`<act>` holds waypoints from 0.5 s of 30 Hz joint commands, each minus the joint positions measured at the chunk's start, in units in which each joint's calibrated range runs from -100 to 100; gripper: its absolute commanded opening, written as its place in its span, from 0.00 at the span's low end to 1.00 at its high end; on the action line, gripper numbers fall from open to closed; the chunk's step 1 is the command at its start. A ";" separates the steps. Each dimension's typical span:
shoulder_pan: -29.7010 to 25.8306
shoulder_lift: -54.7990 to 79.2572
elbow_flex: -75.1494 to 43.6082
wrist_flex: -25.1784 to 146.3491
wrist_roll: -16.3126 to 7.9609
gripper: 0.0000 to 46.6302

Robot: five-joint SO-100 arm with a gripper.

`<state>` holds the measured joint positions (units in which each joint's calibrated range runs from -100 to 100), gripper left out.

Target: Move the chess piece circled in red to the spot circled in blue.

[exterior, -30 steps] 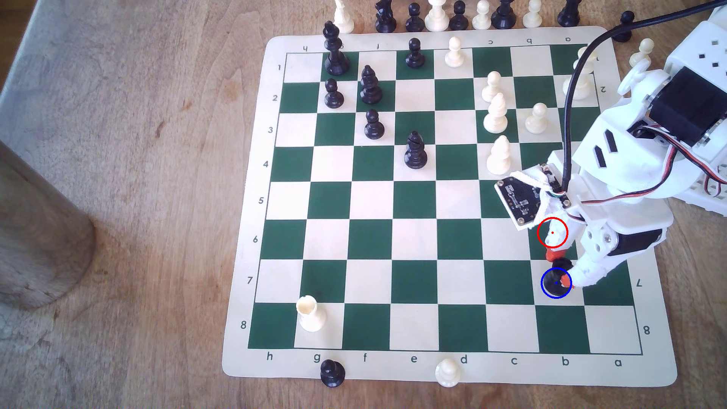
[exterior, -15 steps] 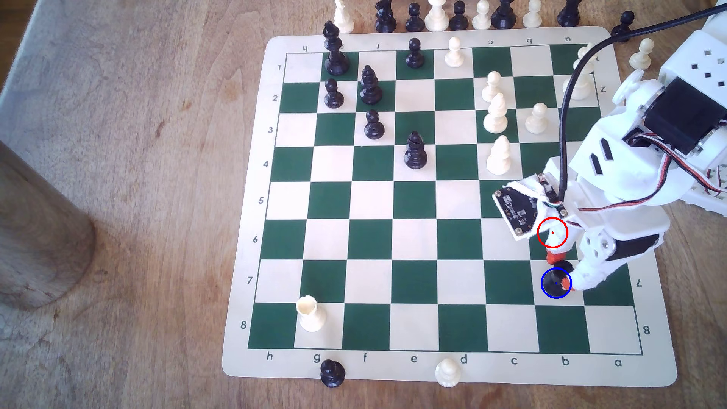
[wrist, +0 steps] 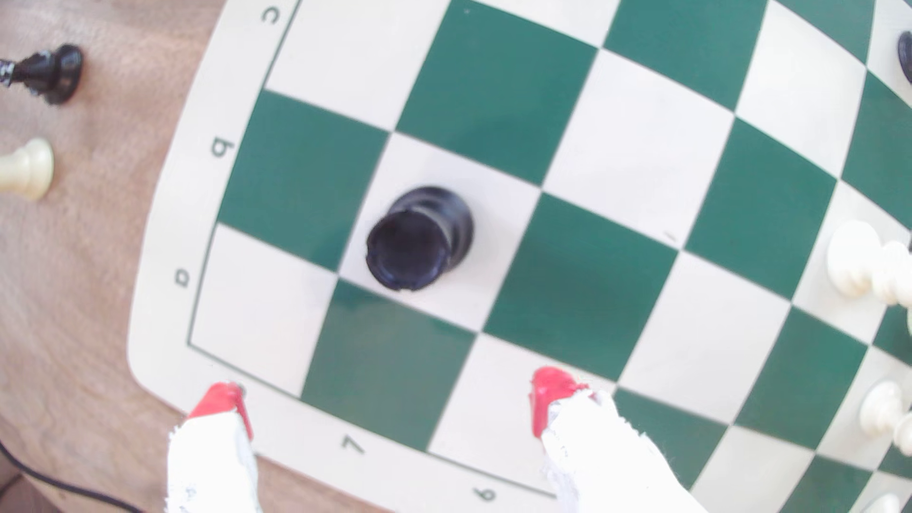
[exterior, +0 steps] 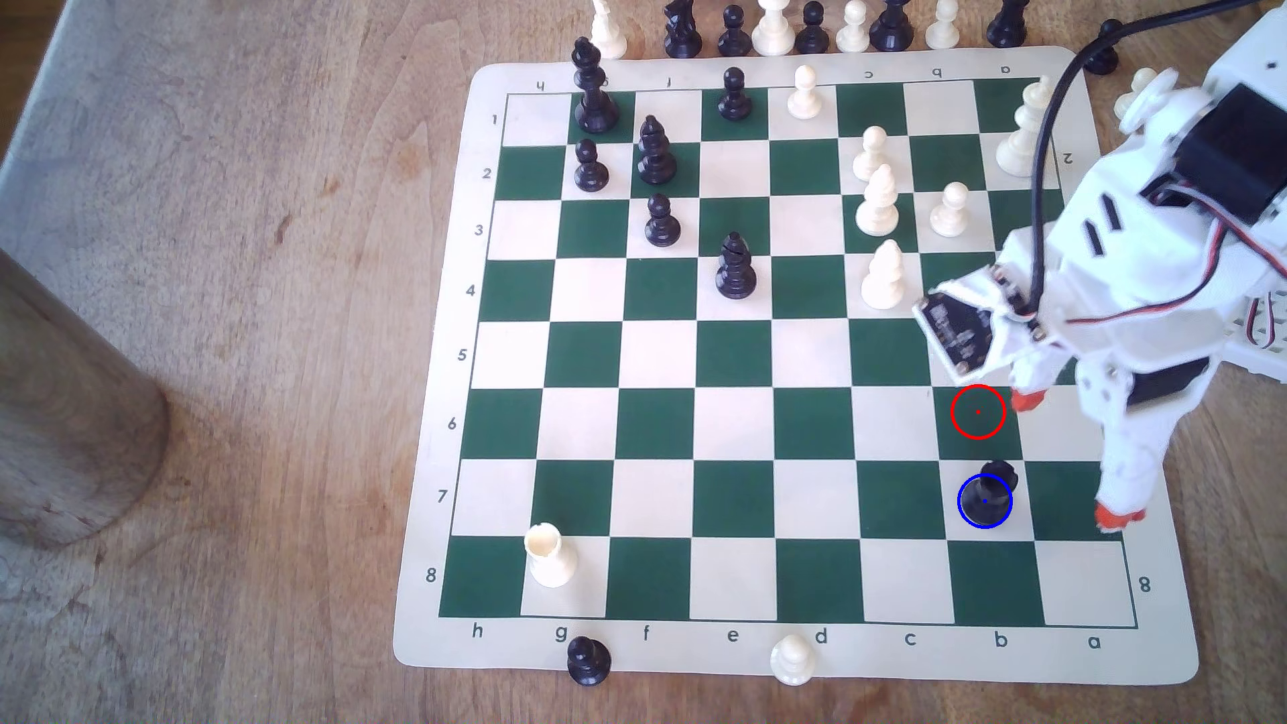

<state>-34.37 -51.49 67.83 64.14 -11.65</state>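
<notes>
Short black notched-top rook (exterior: 992, 491) upright on blue-circled cream square (exterior: 1018, 521), lower right of frame.
Red-tipped white gripper (exterior: 1072, 459) wide open, empty, beside it.

a–h, 1–8 on board border (exterior: 822, 637)

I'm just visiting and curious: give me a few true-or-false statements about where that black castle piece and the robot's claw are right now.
1. The black rook stands upright on the blue-circled square. True.
2. The end effector is clamped on the rook. False: it is open, apart from the piece.
3. The red-circled square has no piece on it. True.
4. The rook's square is dark green. False: it is cream.
5. A white rook stands on row 8. True.
</notes>
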 commanded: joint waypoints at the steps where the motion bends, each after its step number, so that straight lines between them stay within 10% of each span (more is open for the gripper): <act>1: 2.88 -10.31 0.53 4.90 0.39 0.69; 7: 10.08 -29.33 2.53 13.83 2.69 0.53; 11: 12.43 -34.76 2.80 15.30 3.27 0.18; 15: 12.82 -35.52 2.89 15.87 3.32 0.18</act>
<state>-22.35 -85.92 71.71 79.52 -8.38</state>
